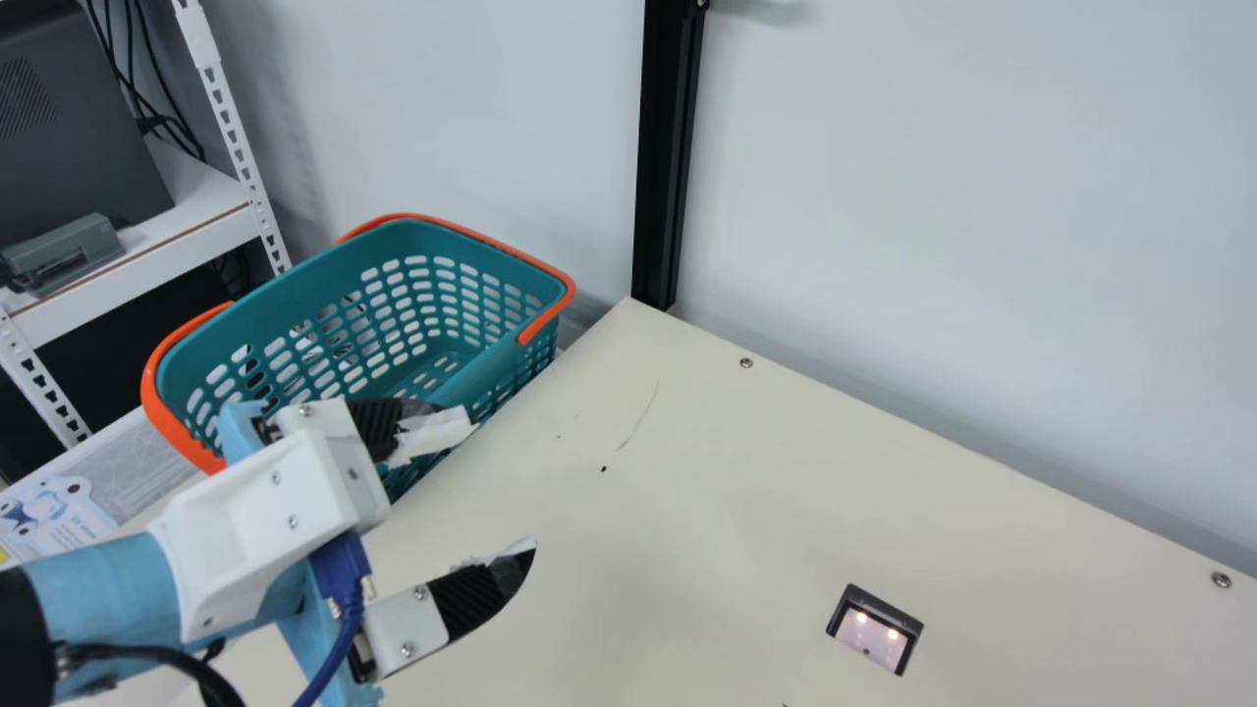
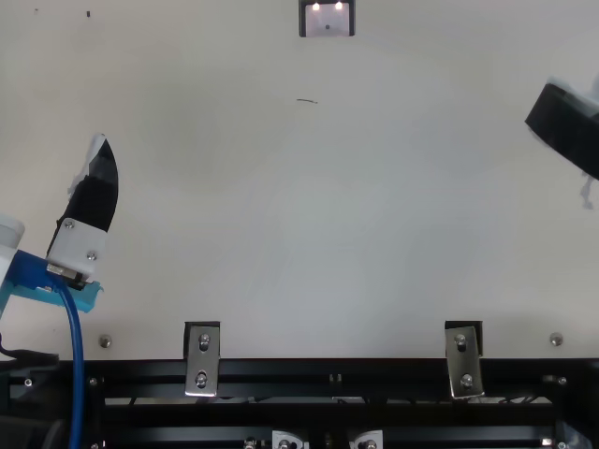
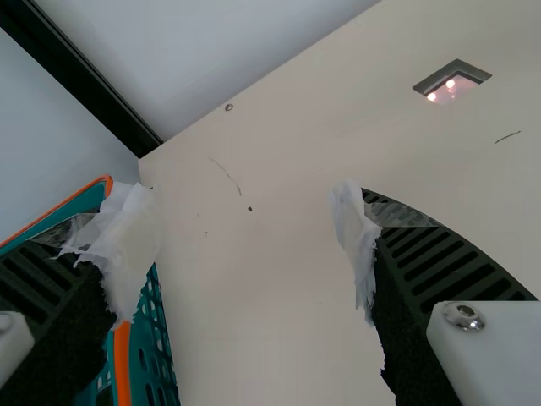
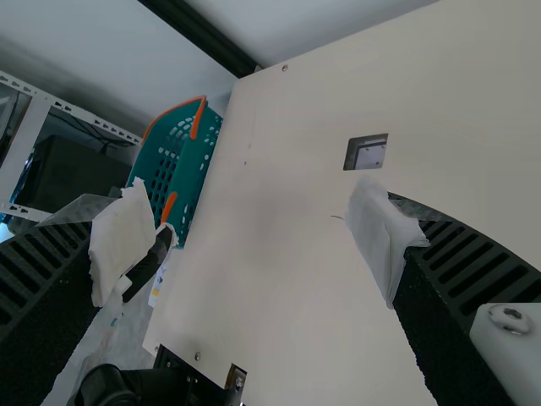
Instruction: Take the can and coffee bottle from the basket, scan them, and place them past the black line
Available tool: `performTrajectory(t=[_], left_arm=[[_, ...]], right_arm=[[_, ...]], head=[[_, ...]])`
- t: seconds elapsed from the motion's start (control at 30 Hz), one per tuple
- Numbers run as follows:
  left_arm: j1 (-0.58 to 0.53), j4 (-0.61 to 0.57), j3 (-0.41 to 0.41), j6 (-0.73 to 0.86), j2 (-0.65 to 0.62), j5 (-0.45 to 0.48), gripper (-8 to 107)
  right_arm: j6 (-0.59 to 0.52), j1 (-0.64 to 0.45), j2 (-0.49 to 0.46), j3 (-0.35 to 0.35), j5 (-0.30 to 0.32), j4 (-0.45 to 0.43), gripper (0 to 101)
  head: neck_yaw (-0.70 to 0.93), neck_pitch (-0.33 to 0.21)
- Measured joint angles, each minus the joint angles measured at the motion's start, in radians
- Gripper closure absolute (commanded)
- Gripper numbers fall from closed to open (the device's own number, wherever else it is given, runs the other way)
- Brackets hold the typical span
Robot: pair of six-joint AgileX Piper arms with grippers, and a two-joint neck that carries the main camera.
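My left gripper stands open at the basket's near end, one finger over the teal basket and the other over the table. The basket's far floor shows bare slots; its near part is hidden behind that gripper. In the left wrist view, nothing is between the left gripper's taped fingers, and the basket lies beside one of them. One finger of my right gripper shows at the top view's right edge. The right wrist view has the right gripper open over the table. The scanner is set in the tabletop.
The cream table carries small screws and dark marks. A black post rises at its far corner by the wall. White shelving with a grey device stands beyond the basket at the left. Metal brackets line the table's front edge.
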Motion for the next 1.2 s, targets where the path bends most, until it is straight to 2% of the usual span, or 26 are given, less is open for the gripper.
performTrajectory(t=[0.1, 0.2, 0.57, 0.83, 1.2], left_arm=[[0.0, 0.041, -0.012, -0.043, 0.013, -0.005, 9], [0.046, 0.092, -0.039, -0.099, 0.045, -0.027, 9], [0.29, 0.279, -0.221, -0.242, 0.261, -0.091, 9], [0.435, 0.329, -0.428, -0.249, 0.52, -0.084, 9], [0.535, 0.27, -0.762, -0.183, 0.871, 0.055, 9]], right_arm=[[0.0, 0.0, 0.0, 0.0, 0.0, 0.0, 0], [0.0, 0.0, 0.0, 0.0, 0.0, 0.0, 0], [0.0, 0.0, 0.0, 0.0, 0.0, 0.0, 0], [0.0, 0.0, 0.0, 0.0, 0.0, 0.0, 0], [0.0, 0.0, 0.0, 0.0, 0.0, 0.0, 0]], head=[[0.0, 0.0], [0.0, 0.0], [0.0, 0.0], [0.0, 0.005], [0.0, 0.0]])
